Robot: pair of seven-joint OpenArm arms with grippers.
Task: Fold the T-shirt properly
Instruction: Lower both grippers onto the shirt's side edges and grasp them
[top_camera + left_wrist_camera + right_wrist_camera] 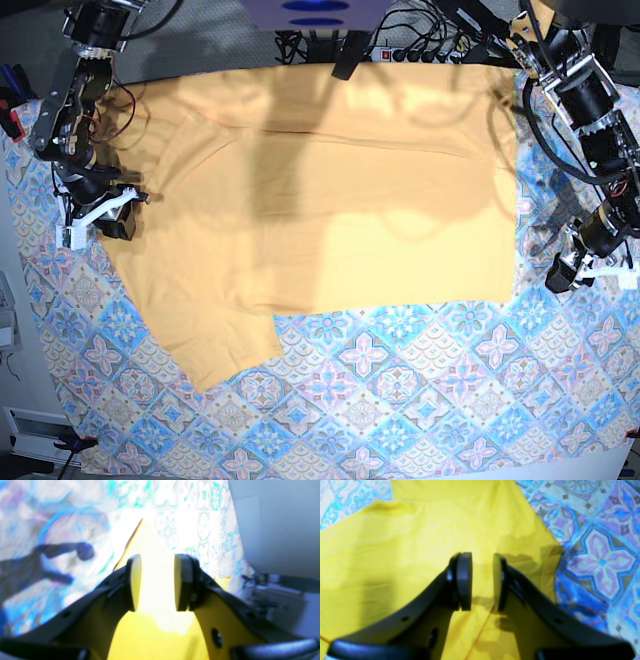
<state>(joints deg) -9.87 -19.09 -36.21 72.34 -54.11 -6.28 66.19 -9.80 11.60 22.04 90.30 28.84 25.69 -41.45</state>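
The T-shirt (330,190) lies spread flat, plain side up, on the blue-and-pink tile-patterned tablecloth (400,400) that covers the surface. It takes up the upper half of the base view, and one sleeve (215,345) juts toward the near edge at lower left. No container is present.

Right end effector (482,581): pads spread with a clear gap, poised above the yellow cloth close to a sleeve hem (548,562). It holds nothing. In the base view it sits at the shirt's left edge (112,222).

Left end effector (157,582): pads apart, with a pointed fold of yellow fabric (147,545) showing through the gap. The wrist picture is overexposed, so contact cannot be judged. In the base view it stands just off the shirt's right edge (565,275).
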